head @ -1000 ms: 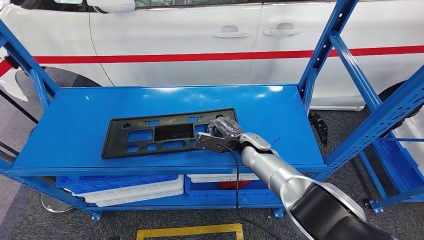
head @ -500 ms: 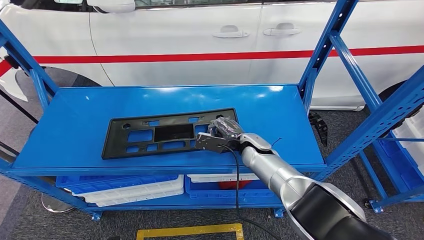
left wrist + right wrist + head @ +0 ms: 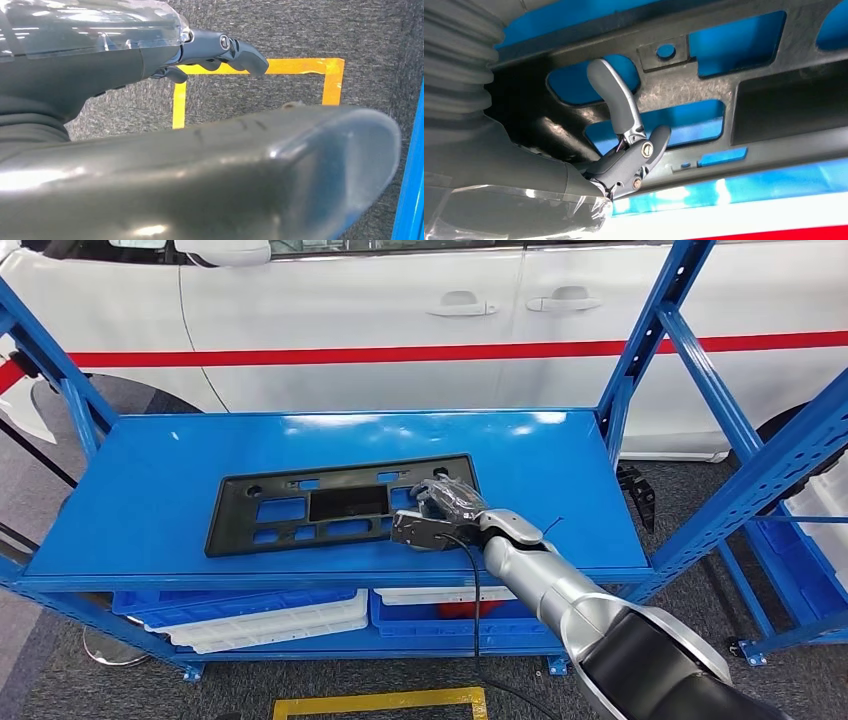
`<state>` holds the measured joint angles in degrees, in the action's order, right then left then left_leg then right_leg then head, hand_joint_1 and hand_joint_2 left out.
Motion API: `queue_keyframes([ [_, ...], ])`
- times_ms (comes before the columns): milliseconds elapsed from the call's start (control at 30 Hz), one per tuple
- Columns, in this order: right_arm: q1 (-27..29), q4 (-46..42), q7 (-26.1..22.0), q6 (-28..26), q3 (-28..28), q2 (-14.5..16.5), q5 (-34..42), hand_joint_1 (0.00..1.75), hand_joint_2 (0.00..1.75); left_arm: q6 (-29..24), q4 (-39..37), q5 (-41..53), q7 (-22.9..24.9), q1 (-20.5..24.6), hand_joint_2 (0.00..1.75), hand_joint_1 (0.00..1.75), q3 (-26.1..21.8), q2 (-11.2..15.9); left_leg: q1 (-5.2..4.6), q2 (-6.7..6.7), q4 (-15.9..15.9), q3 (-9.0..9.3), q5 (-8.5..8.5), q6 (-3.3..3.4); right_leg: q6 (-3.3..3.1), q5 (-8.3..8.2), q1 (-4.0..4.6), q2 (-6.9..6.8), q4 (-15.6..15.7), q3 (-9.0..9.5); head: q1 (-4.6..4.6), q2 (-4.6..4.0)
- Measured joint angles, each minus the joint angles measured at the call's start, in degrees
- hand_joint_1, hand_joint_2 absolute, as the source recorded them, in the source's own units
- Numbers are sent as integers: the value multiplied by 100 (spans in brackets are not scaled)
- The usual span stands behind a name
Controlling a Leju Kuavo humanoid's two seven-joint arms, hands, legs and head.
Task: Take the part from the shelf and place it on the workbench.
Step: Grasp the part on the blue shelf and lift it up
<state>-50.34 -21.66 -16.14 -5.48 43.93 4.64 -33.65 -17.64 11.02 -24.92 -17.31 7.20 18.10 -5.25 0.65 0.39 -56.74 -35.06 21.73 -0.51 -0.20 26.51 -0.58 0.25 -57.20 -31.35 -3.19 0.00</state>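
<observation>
The part (image 3: 340,507) is a flat black plastic panel with many cut-out holes, and it lies flat on the top level of the blue shelf (image 3: 150,490). Its long side runs from left to right, and it sits a bit nearer the front edge than the back. The right hand (image 3: 440,510) is at the right end of the part, on top of it, near the front corner. So almost all of the part stretches away to the left of the hand. In the right wrist view the fingers (image 3: 616,97) reach over the black frame, and one finger goes down into one of the holes. The hand looks like it is hooking onto that end, but I cannot tell if it is gripping tight yet. The left hand (image 3: 220,50) hangs low beside the robot over the grey floor, with its fingers a little curled and nothing in them. The right hand is much nearer to the part, so I think it will do the lifting. Since it is at one end only, the long left end may tip down or drag when the part comes up. A white car (image 3: 400,320) stands behind the shelf.
</observation>
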Motion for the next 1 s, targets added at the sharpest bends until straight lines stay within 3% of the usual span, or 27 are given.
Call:
queue_keyframes([
  [700, 13, 22, -49, -8, -34, -42, 54, 0, 0, 1, 1, 87, 16, 11, 0, 0, 0, 0, -2, 0, -8, -8, -3, 5, 6, -4, -2, 0, 0, -5, 0, 0],
  [833, 21, 22, -58, -14, -34, -47, 41, 0, 175, 1, 2, 90, 17, 12, 0, 0, 0, 0, -2, 0, -10, -10, -3, 5, 9, -6, -3, 0, 0, -7, 0, 0],
  [867, 22, 22, -62, -13, -36, -48, 41, 0, 175, 1, 2, 91, 16, 13, 0, 0, 0, 0, -2, 0, -10, -10, -3, 5, 9, -6, -3, 0, 0, -7, 0, 0],
  [900, 22, 22, -67, -11, -37, -49, 41, 17, 175, 1, 2, 91, 16, 14, 0, 0, 0, 0, -2, 0, -10, -11, -3, 5, 10, -7, -3, 0, 0, -7, 0, 0],
  [1000, 23, 22, -90, -6, -53, -51, 56, 147, 175, 3, 2, 90, 13, 15, 0, 0, 0, 0, -2, 0, -11, -12, -3, 5, 10, -7, -3, 0, 0, -8, 0, 0],
])
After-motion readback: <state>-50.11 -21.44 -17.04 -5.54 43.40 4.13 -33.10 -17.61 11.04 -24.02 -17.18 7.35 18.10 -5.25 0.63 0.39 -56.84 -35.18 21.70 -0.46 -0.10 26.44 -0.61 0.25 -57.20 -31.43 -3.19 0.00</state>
